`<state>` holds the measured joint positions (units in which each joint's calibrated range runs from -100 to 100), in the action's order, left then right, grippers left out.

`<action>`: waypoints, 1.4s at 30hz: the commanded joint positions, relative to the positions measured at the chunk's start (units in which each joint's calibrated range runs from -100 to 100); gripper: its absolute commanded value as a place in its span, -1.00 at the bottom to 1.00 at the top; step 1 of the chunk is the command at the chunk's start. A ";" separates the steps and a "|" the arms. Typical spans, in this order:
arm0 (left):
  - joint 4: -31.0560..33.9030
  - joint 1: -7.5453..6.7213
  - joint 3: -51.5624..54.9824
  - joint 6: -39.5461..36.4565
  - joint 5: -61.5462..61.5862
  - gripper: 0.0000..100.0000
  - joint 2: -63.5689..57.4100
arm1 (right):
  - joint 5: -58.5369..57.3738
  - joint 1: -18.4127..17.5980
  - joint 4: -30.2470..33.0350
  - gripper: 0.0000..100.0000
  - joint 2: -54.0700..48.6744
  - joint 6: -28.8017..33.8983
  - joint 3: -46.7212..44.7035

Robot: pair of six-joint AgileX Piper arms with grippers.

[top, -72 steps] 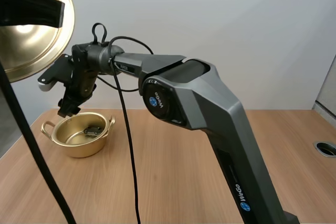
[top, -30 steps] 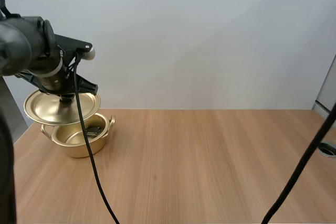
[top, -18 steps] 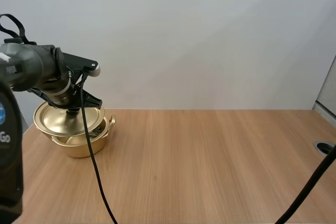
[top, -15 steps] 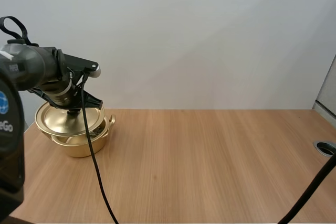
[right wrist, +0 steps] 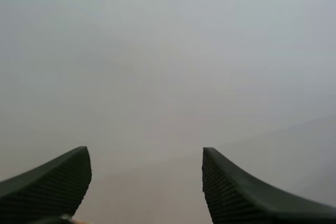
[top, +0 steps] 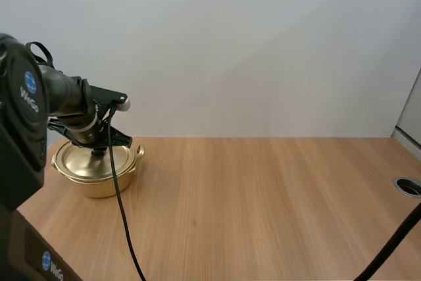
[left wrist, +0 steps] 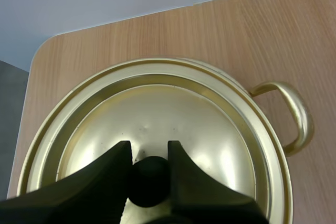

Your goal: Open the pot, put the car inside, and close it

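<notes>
Round golden metal lid (left wrist: 157, 108) sitting on golden two-handled pot (top: 99, 179), far left of wooden table (top: 263, 208).
Left gripper (left wrist: 149, 153) is clasping the lid's black knob (left wrist: 149, 182); confirm the rim is seating evenly, then part fingers and rise straight up. Right gripper (right wrist: 144, 177) is gaping, idle.

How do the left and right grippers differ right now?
The left gripper is shut on the knob of the lid, which sits on the pot; the right gripper is open and holds nothing. The left gripper hangs right over the pot; the right gripper has no object near it. Both have two black fingers.
</notes>
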<state>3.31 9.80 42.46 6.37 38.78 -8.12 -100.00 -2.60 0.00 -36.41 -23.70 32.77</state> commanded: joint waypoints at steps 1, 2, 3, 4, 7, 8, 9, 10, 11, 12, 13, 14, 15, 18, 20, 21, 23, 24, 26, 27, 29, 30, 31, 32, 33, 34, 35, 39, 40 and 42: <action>-0.04 0.01 0.05 0.07 -0.26 -1.00 1.16 | 0.00 0.01 0.00 1.00 -0.18 -0.01 -0.01; -0.04 0.01 0.05 0.07 -0.26 -1.00 1.84 | 0.00 0.01 0.00 1.00 -0.33 -0.01 -0.01; -0.04 0.01 0.05 0.07 -0.26 -1.00 2.40 | 0.00 0.01 0.00 1.00 -0.49 -0.01 -0.01; -0.04 0.01 0.05 0.07 -0.26 -1.00 3.08 | 0.00 0.01 0.00 1.00 -0.49 -0.01 -0.01; -0.04 0.01 0.05 0.07 -1.72 -1.00 4.55 | 0.00 0.01 0.00 1.00 -0.61 -0.01 -0.01; -0.04 0.01 0.05 0.07 -2.42 -1.00 4.98 | 0.00 0.01 0.00 1.00 -0.76 -0.01 -0.01; -0.04 0.01 0.05 0.07 -2.93 -1.00 5.42 | 0.00 0.01 0.00 1.00 -0.90 -0.01 -0.01; -0.04 0.01 0.05 0.07 -3.08 -1.00 5.72 | 0.00 0.01 0.00 1.00 -1.01 -0.01 -0.01; -0.04 0.01 0.05 0.07 -3.32 -1.00 6.03 | 0.00 0.01 0.00 1.00 -1.01 -0.01 -0.01; -0.04 0.01 0.05 0.07 -3.55 -1.00 6.33 | 0.00 0.01 0.00 1.00 -1.01 -0.01 -0.01; -0.04 0.01 0.05 0.07 -3.55 -1.00 6.48 | 0.00 0.01 0.00 1.00 -1.01 -0.01 -0.01; -0.04 0.01 0.05 0.07 -3.55 -1.00 6.63 | 0.00 0.01 0.00 1.00 -1.01 -0.01 -0.01; -0.04 0.01 0.05 0.07 -3.55 -1.00 6.63 | 0.00 0.01 0.00 1.00 -1.01 -0.01 -0.01; -0.04 0.01 0.05 -1.89 -3.55 -1.00 6.64 | 0.00 0.01 0.00 1.00 -1.01 -0.01 -0.01; -0.04 0.01 0.05 -3.10 -3.55 -1.00 6.64 | 0.00 0.01 0.00 1.00 -1.02 -0.11 -0.01; -0.04 0.01 0.05 -3.87 -3.55 -1.00 6.64 | 0.00 0.01 0.00 1.00 -1.02 -0.11 -0.01; -0.04 0.01 0.05 -4.46 -4.23 -1.00 6.64 | 0.00 0.01 0.00 1.00 -1.02 -0.11 -0.01; -0.04 0.01 0.05 -4.46 -4.42 -1.00 6.64 | 0.00 0.01 -0.67 1.00 -1.02 -0.11 -0.01; -0.04 0.01 0.05 -4.46 -4.83 -1.00 6.64 | 0.00 0.01 -0.95 1.00 -1.02 -0.11 -0.01; -0.04 0.01 0.05 -4.46 -5.02 -1.00 6.64 | 0.00 0.01 -0.95 1.00 -1.02 -0.11 -0.01; -0.04 0.01 0.05 -4.46 -5.22 -1.00 6.64 | 0.00 0.01 -1.04 1.00 -1.02 -0.21 -0.01; -0.04 0.01 0.05 -4.46 -5.41 -1.00 6.64 | 0.00 0.01 -1.21 1.00 -1.02 -0.58 -0.01; -0.04 0.01 0.05 -4.46 -5.41 -0.98 6.64 | 0.00 0.01 -1.86 1.00 -1.02 -1.25 -0.01; -0.04 0.01 0.05 -4.46 -5.41 -0.94 6.64 | 0.00 0.01 -1.99 1.00 -1.02 -1.26 -0.01; -0.04 0.01 0.05 -4.46 -5.41 -0.86 6.64 | 0.00 0.01 -2.28 1.00 -1.02 -1.26 -0.01; -0.04 0.01 0.05 -4.46 -5.41 -0.75 6.64 | 0.00 0.01 -2.43 1.00 -1.02 -1.26 -0.01; 0.25 0.01 0.05 -4.46 -5.48 -0.64 6.64 | 0.00 0.01 -2.55 1.00 -1.02 -1.26 -0.01; 2.36 0.01 -0.07 -3.95 -6.21 0.06 6.64 | 0.00 0.01 -2.72 1.00 -1.02 -1.26 -0.01; 2.82 0.01 -0.07 -3.21 -6.21 0.26 6.64 | 0.00 0.01 -2.72 1.00 -1.02 -1.26 -0.01; 3.44 0.01 -0.07 -1.42 -5.85 0.71 6.64 | 0.00 0.01 -2.72 1.00 -1.02 -1.26 -0.01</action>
<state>6.50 9.80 42.46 3.59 32.36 -1.41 -100.00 -2.60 -2.72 -37.45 -24.98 32.77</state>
